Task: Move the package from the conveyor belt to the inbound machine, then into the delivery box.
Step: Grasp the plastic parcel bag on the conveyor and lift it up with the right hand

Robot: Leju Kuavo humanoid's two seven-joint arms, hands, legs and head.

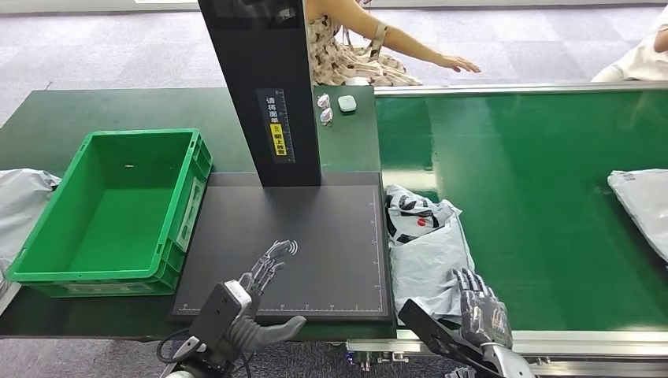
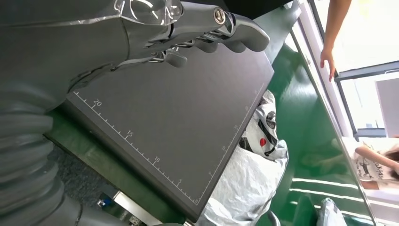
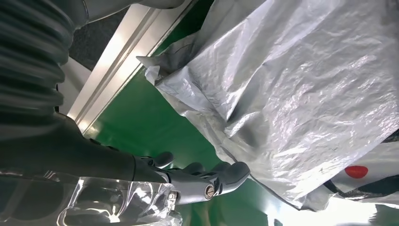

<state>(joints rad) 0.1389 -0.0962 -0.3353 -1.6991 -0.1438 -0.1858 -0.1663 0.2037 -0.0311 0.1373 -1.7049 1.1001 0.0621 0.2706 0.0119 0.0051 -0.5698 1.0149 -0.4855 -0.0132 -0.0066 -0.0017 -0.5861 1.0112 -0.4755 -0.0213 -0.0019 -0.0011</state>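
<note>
You see the grey package (image 1: 425, 252) lying on the green belt (image 1: 543, 205), just beside the black scanner plate (image 1: 315, 236). Your right hand (image 1: 480, 307) rests at its near edge, fingers apart. Your left hand (image 1: 260, 279) hovers empty, fingers spread, over the plate.

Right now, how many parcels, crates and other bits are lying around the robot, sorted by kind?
Grey plastic packages: 3, namely one by the right hand, one at the belt's far right, one left of the crate
Green crates: 1
Black scanning machines: 1
Small items behind the machine: 2
Total: 7
</note>
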